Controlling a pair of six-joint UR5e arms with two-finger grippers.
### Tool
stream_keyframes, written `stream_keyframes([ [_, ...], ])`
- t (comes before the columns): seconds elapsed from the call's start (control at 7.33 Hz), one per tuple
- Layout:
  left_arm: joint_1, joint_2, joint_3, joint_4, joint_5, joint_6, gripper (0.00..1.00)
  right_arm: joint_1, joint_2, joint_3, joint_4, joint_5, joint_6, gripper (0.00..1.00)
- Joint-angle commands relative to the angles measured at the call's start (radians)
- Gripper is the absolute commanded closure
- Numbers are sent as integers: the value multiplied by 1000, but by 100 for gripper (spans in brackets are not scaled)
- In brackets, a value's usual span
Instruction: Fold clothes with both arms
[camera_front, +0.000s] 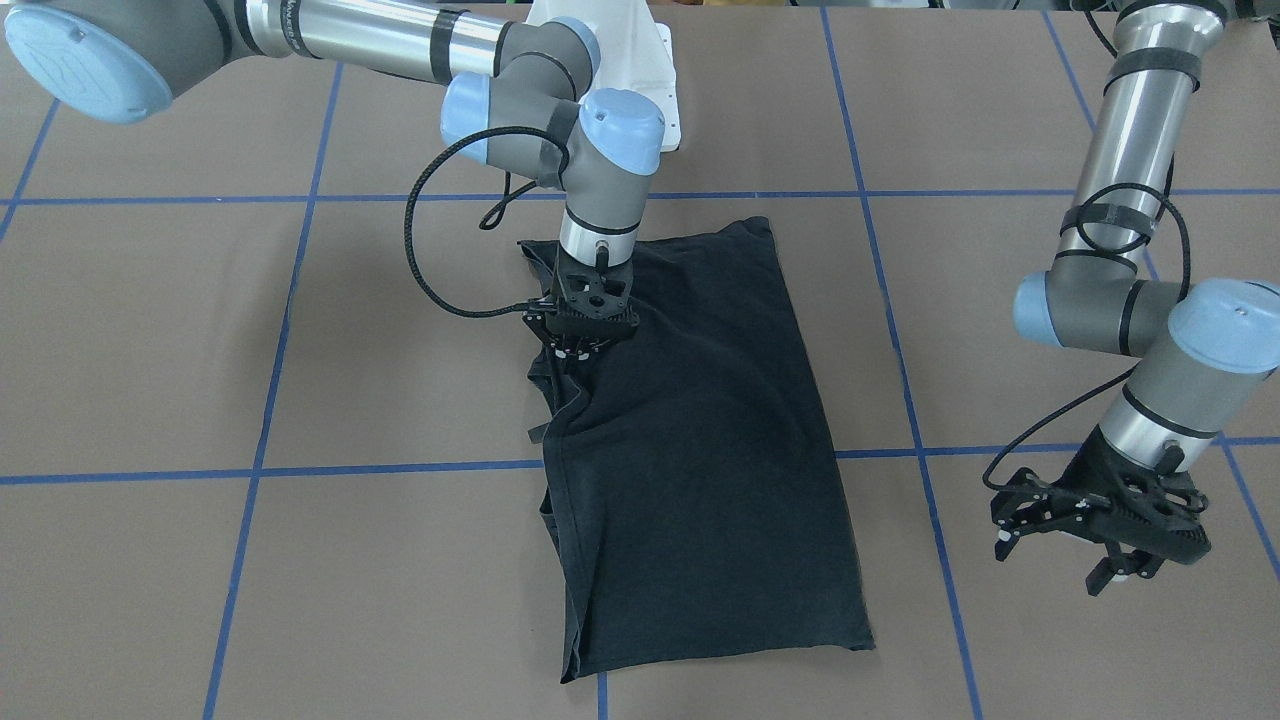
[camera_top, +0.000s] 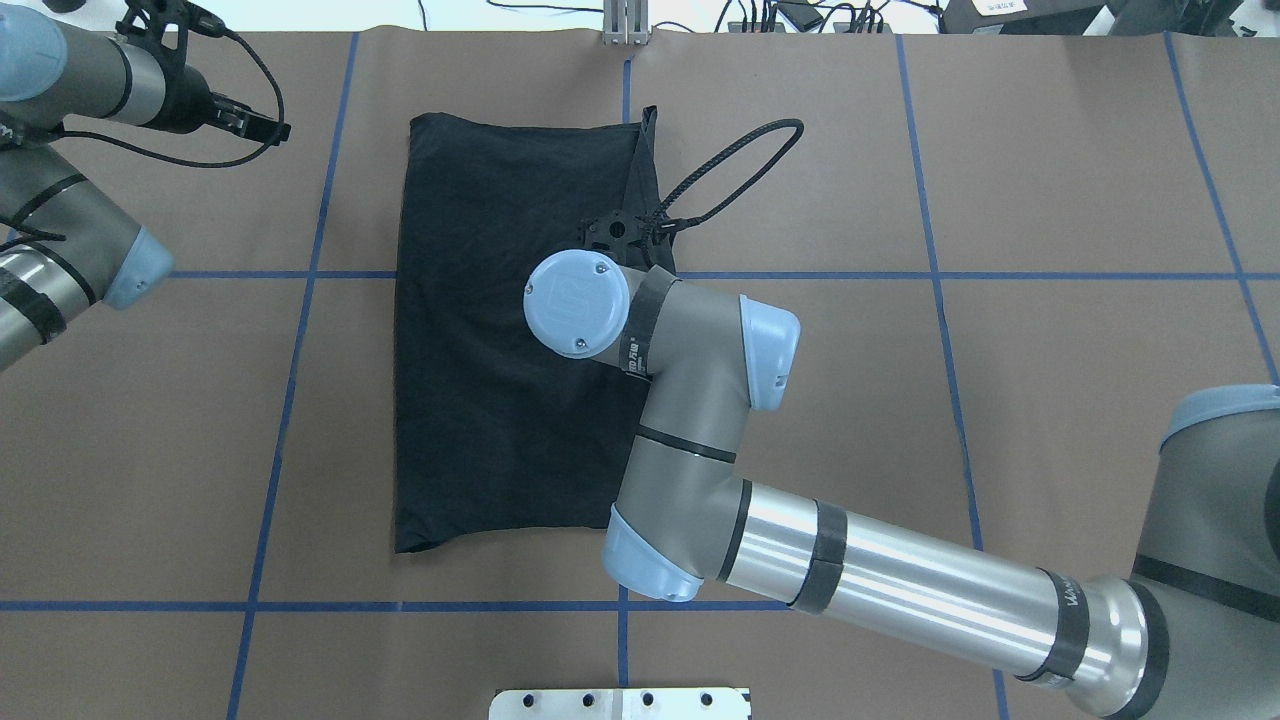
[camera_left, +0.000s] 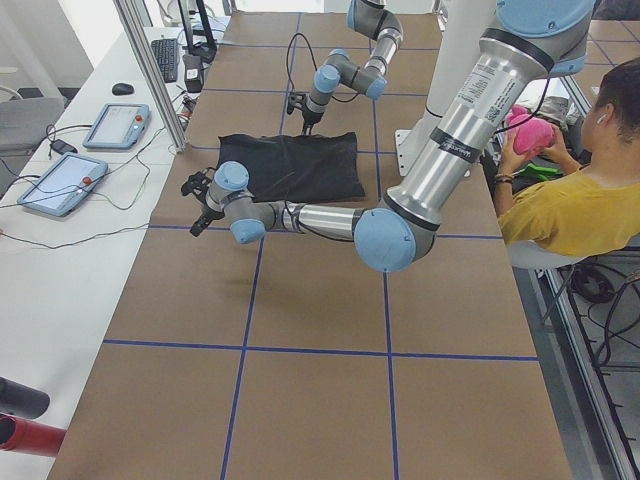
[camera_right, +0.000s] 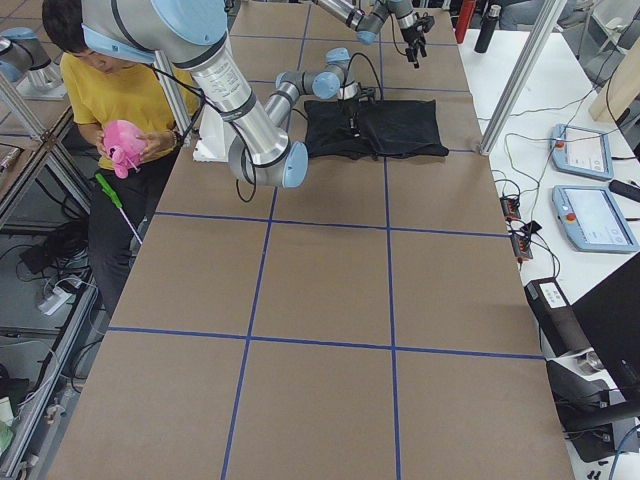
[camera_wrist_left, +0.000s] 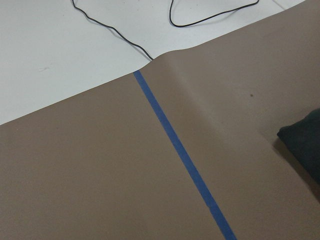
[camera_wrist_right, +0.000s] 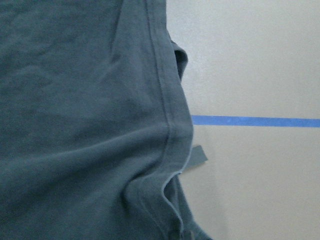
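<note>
— Claw check: the right claw (camera_front: 575, 345) is narrow, pinching the long edge of the black T-shirt (camera_front: 700, 430), and the cloth puckers toward it.
— And the left claw (camera_front: 1060, 550)?
— Wide and empty over bare desk (camera_front: 200, 350), well apart from the T-shirt, which lies folded lengthwise mid-desk. A one-sided lift could drag it askew or catch only the top layer.

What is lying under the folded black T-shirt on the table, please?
Only the brown table covering shows around the T-shirt, and a blue tape line runs under it from edge to edge. Whatever lies between its folded layers is covered.
</note>
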Motion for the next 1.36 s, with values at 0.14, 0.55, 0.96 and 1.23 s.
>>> stream_keyframes([
  [0.14,0,0,-4,0,0,-27,0,-45,-199,191,-1,-44,-30,74],
  [0.55,3,-2,-87,14,-17,-161,0,42,-180,263,6,44,-12,0],
  [0.96,174,160,-377,12,-14,-449,0,21,-288,456,34,97,191,0],
  [1.23,376,369,-684,14,68,-667,0,-52,-391,557,115,13,308,0],
])
